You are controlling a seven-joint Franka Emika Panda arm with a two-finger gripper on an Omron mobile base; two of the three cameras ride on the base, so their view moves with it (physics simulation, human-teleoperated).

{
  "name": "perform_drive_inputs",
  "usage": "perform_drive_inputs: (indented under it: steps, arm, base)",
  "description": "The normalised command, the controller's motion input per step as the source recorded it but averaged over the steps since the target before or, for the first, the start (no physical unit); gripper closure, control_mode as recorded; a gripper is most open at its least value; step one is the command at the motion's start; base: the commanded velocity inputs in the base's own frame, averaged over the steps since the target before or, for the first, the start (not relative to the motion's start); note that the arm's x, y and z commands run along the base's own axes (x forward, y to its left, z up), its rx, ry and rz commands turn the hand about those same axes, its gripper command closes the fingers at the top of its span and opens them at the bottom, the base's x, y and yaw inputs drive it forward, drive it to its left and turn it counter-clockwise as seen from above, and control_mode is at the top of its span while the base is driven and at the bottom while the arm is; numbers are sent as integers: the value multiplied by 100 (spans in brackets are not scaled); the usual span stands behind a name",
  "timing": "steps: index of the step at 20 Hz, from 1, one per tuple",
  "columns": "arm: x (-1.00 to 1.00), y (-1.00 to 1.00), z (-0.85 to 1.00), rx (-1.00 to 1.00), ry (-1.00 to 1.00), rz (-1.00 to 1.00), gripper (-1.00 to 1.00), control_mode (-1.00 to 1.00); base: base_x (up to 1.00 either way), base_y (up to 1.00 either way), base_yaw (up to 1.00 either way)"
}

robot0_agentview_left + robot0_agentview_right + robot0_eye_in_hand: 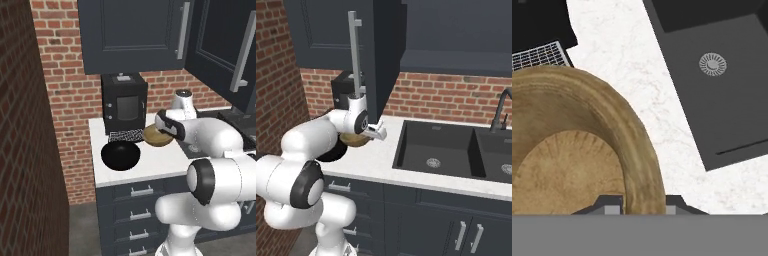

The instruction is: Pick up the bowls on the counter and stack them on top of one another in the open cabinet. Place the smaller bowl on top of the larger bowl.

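**Taking the wooden bowl by its rim**

My end effector (643, 209) straddles the rim of the smaller bowl (572, 160), one tip inside and one outside; I cannot tell whether it has clamped yet. The bowl seems to sit upright, mouth up, on the counter (150, 162), beside the larger bowl (120, 155). Being round, it has no long axis. I should seat deep on the wall and lift straight, level

No readable text, labels, brand names or numbers appear anywhere. The black coffee machine (124, 103) on the counter (150, 162) may carry small front markings, too blurred to read.
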Motion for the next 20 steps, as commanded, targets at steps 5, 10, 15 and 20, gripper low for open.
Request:
perform_drive_inputs:
  steps: [5,10,15,20]
  arm:
    - [-19,58,2,0,-1,4,100,-100]
    - [-12,66,28,0,0,7,100,-100]
    - [0,50,20,0,0,1,100,-100]
    - [0,54,-15,0,0,0,100,-100]
  base:
    - [0,0,0]
    - [0,0,0]
    - [0,0,0]
    - [0,0,0]
